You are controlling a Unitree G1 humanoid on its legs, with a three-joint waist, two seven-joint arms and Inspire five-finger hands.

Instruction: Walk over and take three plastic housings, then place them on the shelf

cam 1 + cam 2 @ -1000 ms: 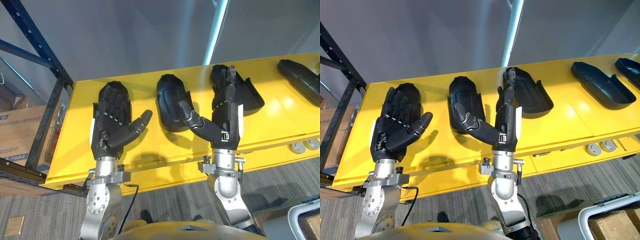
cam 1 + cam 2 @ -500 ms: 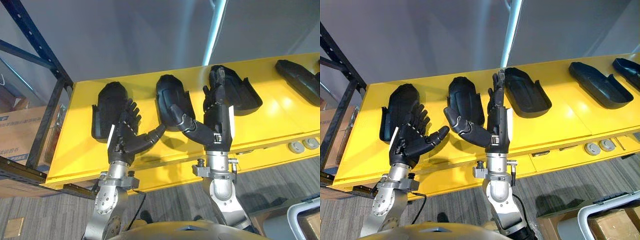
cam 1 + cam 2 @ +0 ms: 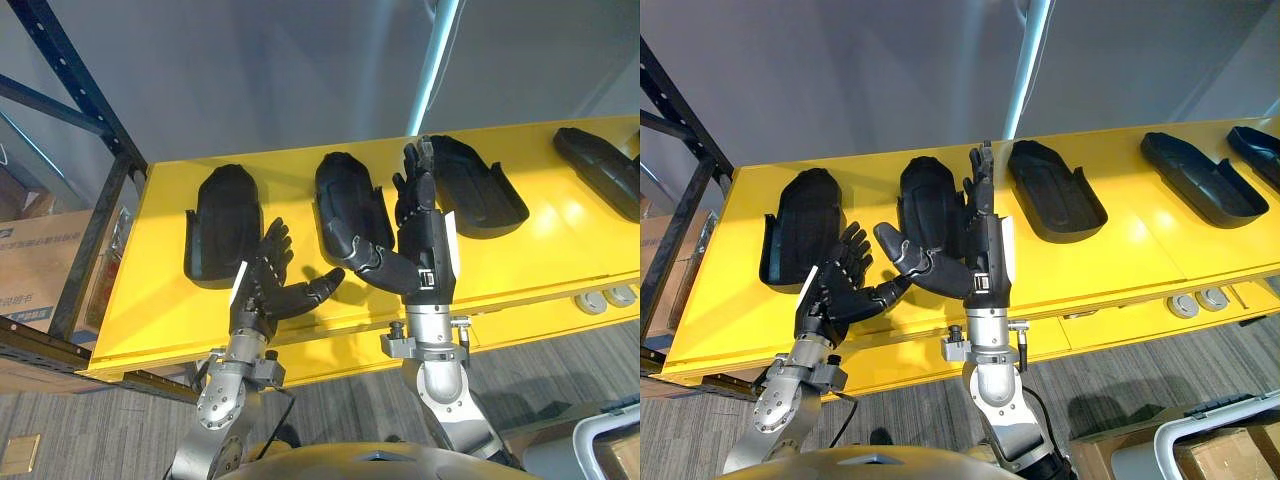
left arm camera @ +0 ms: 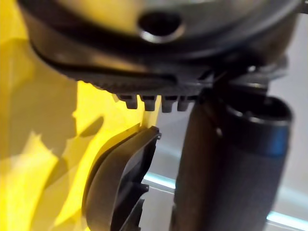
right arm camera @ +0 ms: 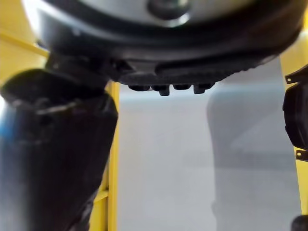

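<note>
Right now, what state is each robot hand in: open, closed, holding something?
Left robot hand: open, fingers spread, holding nothing.
Right robot hand: open, fingers straight, holding nothing.

No legible text; cardboard box (image 3: 35,275) print unreadable.

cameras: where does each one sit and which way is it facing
Left eye view: on the head, looking down at the yellow table with black housings; left hand and right hand, both open.
Right eye view: beside it, same scene, slightly shifted.
Left wrist view: along the left hand at a housing's edge.
Right wrist view: along the right hand toward the grey wall.
Both wrist views share the yellow table.
</note>
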